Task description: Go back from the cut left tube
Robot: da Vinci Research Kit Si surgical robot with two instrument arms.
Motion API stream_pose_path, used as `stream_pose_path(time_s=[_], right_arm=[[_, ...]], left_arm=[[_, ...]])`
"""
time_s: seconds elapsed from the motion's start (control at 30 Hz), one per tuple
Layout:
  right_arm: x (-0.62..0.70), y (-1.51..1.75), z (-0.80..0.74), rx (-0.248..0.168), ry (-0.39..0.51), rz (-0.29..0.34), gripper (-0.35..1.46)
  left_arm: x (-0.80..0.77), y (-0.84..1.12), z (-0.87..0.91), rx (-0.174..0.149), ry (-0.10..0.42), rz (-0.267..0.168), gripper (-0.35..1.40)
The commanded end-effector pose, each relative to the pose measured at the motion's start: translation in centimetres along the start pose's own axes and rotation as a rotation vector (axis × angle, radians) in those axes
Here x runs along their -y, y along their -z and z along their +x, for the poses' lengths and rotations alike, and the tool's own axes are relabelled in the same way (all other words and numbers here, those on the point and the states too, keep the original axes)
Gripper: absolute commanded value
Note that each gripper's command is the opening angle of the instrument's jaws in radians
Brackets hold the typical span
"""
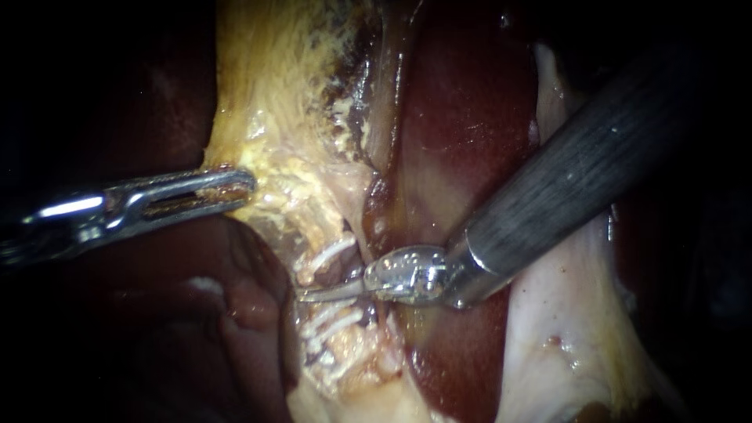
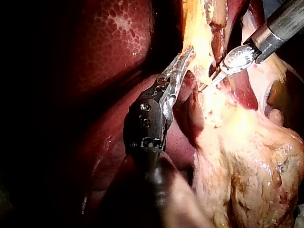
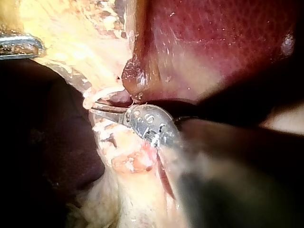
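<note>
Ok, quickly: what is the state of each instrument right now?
Left instrument: shut on the yellowish tissue.
Right instrument: open, holding nothing.

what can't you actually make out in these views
- Cut ends of the tube: endoscope view, the right instrument's tip between the clips covers them.
- Tissue beneath the right instrument: right wrist view, its blurred shaft covers it.
- How much yellow tissue the left instrument grips: endoscope view, its jaws cover the edge.
</note>
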Motion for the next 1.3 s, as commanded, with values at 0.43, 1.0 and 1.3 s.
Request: stream_pose_path(time_s=[0.43,1.0,1.3], right_arm=[[0.0,0.01,0.01,-0.002,-0.001,-0.008,0.41],[0.08,0.05,0.03,-0.003,0.018,-0.016,0.96],[0.31,0.22,0.06,0.0,0.199,-0.004,1.36]], left_arm=[[0.0,0.0,0.0,0.0,0.0,0.0,-0.35],[-0.03,0.0,0.0,0.001,-0.001,-0.002,-0.35],[-0.1,0.0,0.0,0.003,-0.002,-0.006,-0.35]])
